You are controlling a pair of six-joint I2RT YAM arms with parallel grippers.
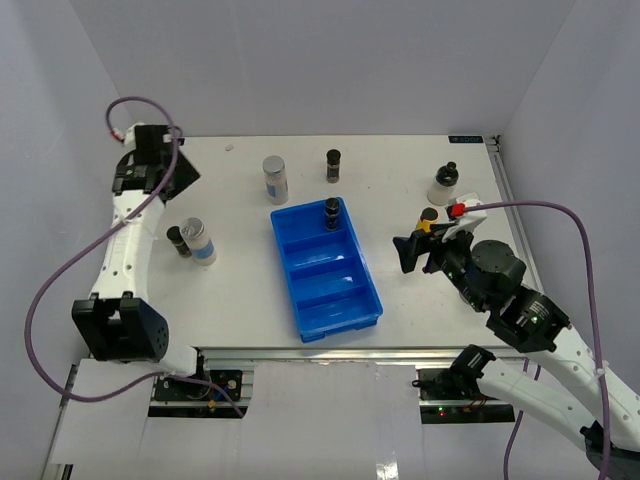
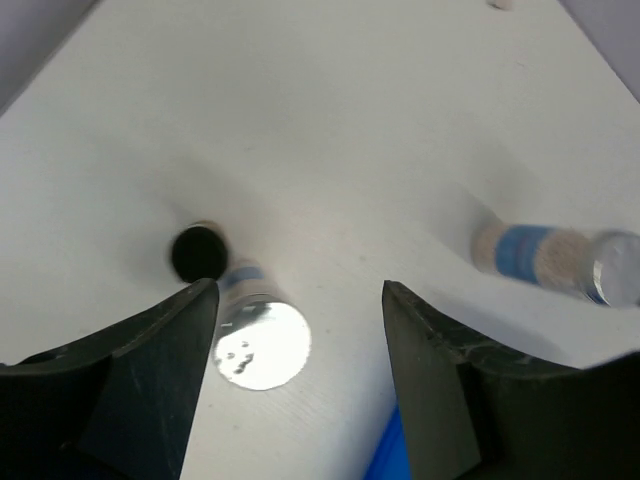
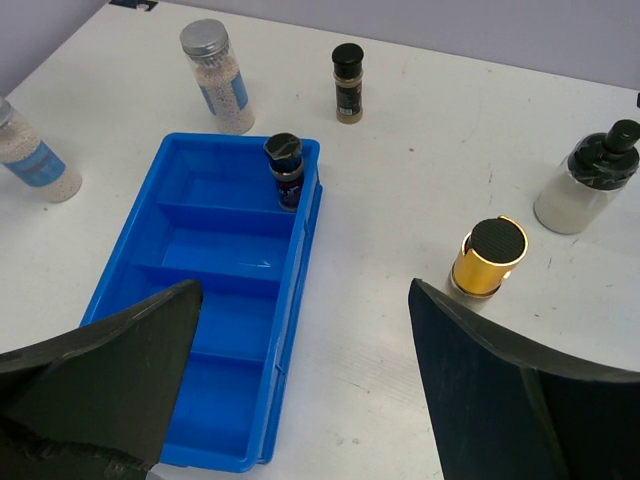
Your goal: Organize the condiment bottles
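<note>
- The left claw (image 2: 297, 300) stood apart, gripping nothing, raised above the table's (image 1: 240, 290) left side.
- Under it, a clear jar (image 2: 262, 343) stood upright, close to the claw's left finger in the wrist view.
- A black-capped jar (image 2: 197, 253) stood just beside that clear jar. I could not tell whether they touched.
- The right claw (image 3: 302, 290) was spread wide and empty, near the right side of the tray (image 3: 220, 140).
- A dark jar (image 3: 285, 172) stood upright in the tray's far compartment, at its right corner.
- A second dark jar (image 3: 348, 83) stood on the table beyond the tray.
- A second clear jar (image 3: 216, 78) stood to the left of the second dark jar, also beyond the tray.
- A yellow bottle (image 3: 487, 258) stood on the table right of the tray, near the right claw.
- A whitish bottle (image 3: 590, 180) stood farther back and to the right, apart from the yellow bottle.
</note>
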